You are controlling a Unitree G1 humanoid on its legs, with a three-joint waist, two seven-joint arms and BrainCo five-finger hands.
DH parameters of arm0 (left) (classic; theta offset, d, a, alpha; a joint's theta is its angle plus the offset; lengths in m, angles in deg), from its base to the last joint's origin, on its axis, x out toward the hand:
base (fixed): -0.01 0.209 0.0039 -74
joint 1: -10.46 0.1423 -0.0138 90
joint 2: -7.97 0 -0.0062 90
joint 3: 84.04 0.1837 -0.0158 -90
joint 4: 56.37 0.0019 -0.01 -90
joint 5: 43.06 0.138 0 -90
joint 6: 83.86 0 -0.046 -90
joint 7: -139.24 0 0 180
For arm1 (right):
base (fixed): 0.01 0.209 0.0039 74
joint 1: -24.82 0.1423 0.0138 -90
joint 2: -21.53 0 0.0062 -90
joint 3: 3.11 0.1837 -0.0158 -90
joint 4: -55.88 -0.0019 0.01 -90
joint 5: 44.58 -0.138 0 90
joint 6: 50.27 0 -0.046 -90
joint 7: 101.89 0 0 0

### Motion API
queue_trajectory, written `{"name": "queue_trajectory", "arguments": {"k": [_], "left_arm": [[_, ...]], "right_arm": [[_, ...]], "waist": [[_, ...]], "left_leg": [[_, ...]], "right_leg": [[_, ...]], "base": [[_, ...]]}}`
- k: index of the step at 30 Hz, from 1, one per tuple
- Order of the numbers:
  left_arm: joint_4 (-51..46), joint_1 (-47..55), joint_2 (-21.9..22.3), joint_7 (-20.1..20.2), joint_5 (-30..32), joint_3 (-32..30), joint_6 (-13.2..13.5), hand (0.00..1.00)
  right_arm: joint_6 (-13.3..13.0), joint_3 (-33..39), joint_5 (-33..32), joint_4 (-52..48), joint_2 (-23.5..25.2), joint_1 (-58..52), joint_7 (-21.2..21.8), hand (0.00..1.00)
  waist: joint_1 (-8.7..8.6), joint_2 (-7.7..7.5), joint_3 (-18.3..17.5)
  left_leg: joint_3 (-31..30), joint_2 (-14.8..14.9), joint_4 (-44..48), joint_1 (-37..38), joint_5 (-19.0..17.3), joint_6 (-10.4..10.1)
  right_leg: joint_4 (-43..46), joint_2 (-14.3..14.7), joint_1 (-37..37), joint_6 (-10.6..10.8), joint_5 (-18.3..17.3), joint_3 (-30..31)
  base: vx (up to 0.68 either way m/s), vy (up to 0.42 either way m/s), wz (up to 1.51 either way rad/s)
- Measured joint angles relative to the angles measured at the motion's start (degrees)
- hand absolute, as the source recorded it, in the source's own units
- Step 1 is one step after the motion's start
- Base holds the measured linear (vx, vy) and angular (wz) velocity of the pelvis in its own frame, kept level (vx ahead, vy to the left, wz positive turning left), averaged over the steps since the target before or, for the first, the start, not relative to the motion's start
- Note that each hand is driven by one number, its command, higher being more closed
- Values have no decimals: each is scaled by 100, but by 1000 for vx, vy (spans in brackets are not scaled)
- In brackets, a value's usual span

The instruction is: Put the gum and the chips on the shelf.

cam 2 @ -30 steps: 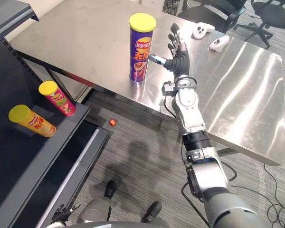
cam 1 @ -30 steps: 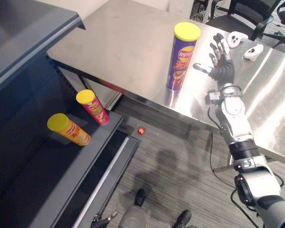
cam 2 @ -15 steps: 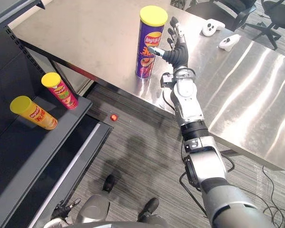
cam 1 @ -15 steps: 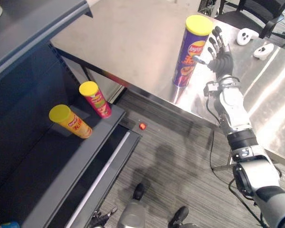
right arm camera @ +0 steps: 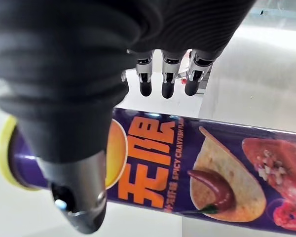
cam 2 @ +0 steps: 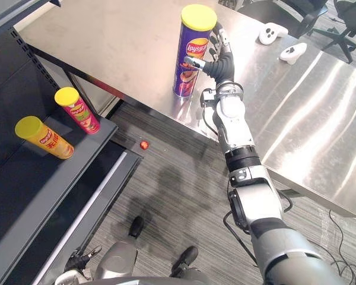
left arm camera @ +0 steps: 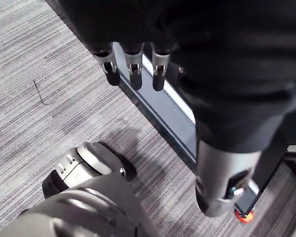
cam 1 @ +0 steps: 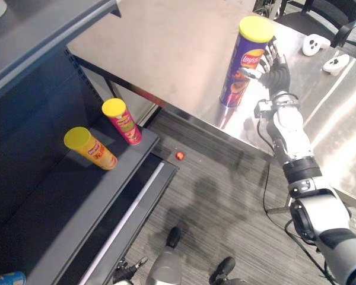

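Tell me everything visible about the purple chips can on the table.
The purple chips can is a tall tube with a yellow lid and chip pictures printed on it. It stands upright near the edge of the steel table. The right robot hand is open around it, thumb one side, fingers the other; contact unclear.

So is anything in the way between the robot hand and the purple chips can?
No, nothing visible. The right robot hand is open right at the purple chips can on the steel table, thumb on one side and fingers on the other.
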Motion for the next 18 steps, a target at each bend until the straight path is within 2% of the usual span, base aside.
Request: {"name": "queue_trajectory", "arguments": {"k": [8, 9, 18], "left_arm": [[-55, -17, -9, -9, -23, 48, 5, 0], [-54, -21, -8, -10, -23, 51, 5, 0], [-51, -42, -62, -14, -23, 169, 4, 0]], "right_arm": [[125, -12, 4, 347, 191, 176, 2, 0], [125, -13, 6, 385, 191, 176, 3, 100], [170, -154, 170, 480, 194, 176, 34, 100]], "waist": [[28, -8, 103], [36, -8, 103], [59, -22, 120]], "left_leg": [[-40, 5, 11, -22, 5, -4], [-42, 5, 11, -23, 5, -4], [-48, 5, 31, -61, 5, -4]], "right_leg": [[12, 5, 1, 0, -1, -1], [12, 5, 1, 0, -1, -2], [12, 7, -15, 0, -1, -13]], "base": [[2, 3, 1], [0, 0, 0], [0, 0, 0]]}}
